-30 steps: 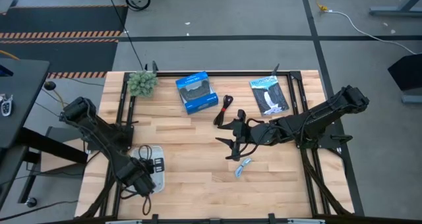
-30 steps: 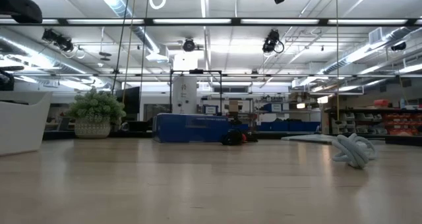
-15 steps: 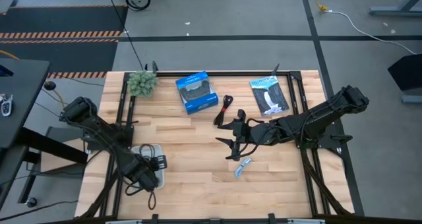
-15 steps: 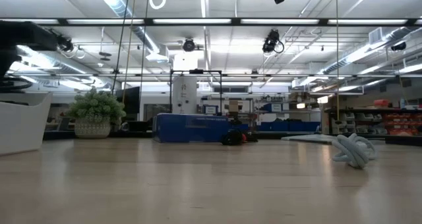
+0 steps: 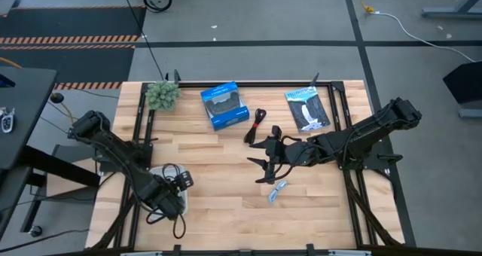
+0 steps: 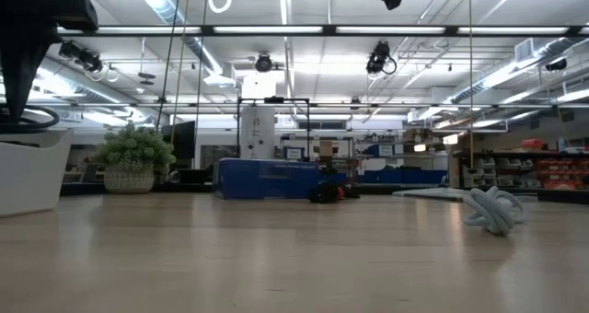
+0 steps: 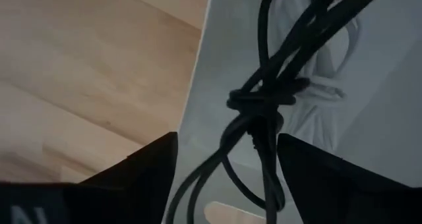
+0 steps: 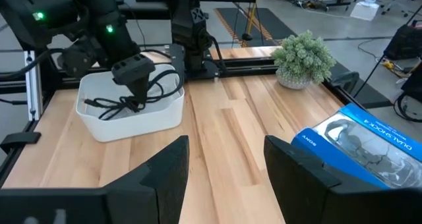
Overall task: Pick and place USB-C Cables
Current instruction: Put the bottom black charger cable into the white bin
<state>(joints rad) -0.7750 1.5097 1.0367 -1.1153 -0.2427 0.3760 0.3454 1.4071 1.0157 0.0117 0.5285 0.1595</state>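
My left claw point(image 8: 135, 79) is closing on the black loop cable point(image 8: 122, 104) in the white bin point(image 8: 168, 115) at my left side of the table. It is light and floppy, so I am about to grip it near the knot point(image 7: 258, 104). My right claw point(image 5: 263, 163) waits half open mid-table. The pale blue cable point(image 5: 276, 189) lies just by it. The black and red cable point(image 5: 258, 120) is near the blue box point(image 5: 224, 105). Only my left wrist view shows the white cable point(image 7: 322, 95) lying in the bin
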